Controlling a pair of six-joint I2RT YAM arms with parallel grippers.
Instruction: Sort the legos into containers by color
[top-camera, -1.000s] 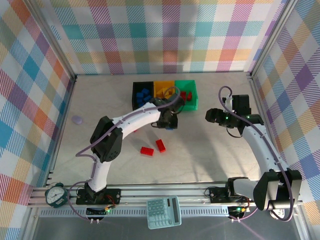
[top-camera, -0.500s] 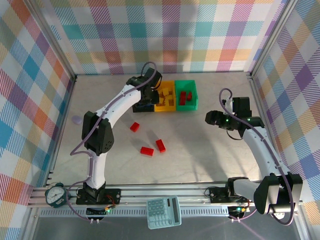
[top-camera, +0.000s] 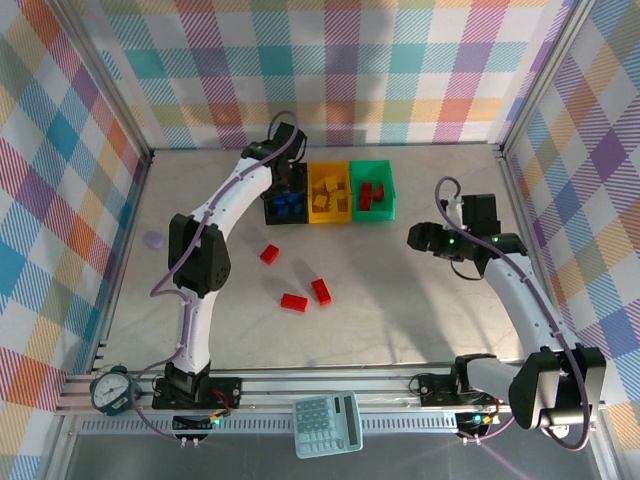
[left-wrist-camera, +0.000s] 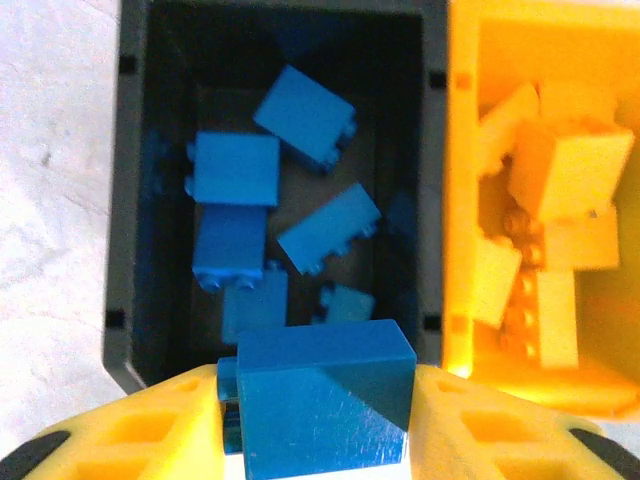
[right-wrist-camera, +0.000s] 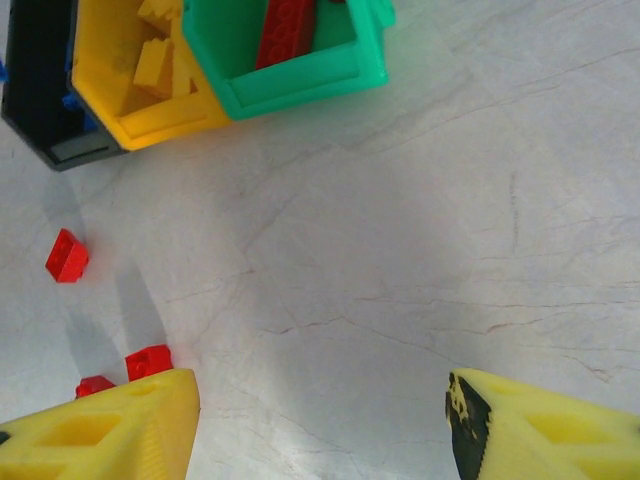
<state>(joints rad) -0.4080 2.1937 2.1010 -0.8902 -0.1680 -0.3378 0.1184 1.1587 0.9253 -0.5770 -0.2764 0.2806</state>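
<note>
So the left gripper (left-wrist-camera: 318, 440) is clamped on a blue brick (left-wrist-camera: 325, 395) right over the black bin (left-wrist-camera: 128, 200) (more blue bricks (left-wrist-camera: 235, 170) inside); the right gripper (right-wrist-camera: 320, 425) has its fingers wide apart above the tabletop (right-wrist-camera: 420, 230).

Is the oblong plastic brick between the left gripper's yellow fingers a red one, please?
No, the oblong plastic brick in the left gripper is blue, over the black plastic bin.

Black bin (left-wrist-camera: 125, 200) holds blue legos (left-wrist-camera: 236, 170), yellow bin (left-wrist-camera: 460, 150) yellow legos (left-wrist-camera: 565, 170), green bin (right-wrist-camera: 290, 95) red legos (right-wrist-camera: 290, 30). Another blue lego (left-wrist-camera: 325, 405) sits between the yellow fingers (left-wrist-camera: 500, 425) of the left pincer (left-wrist-camera: 318, 392). Worktop (top-camera: 420, 300) pale grey, veined; walls (top-camera: 330, 70) pastel plaid.
</note>
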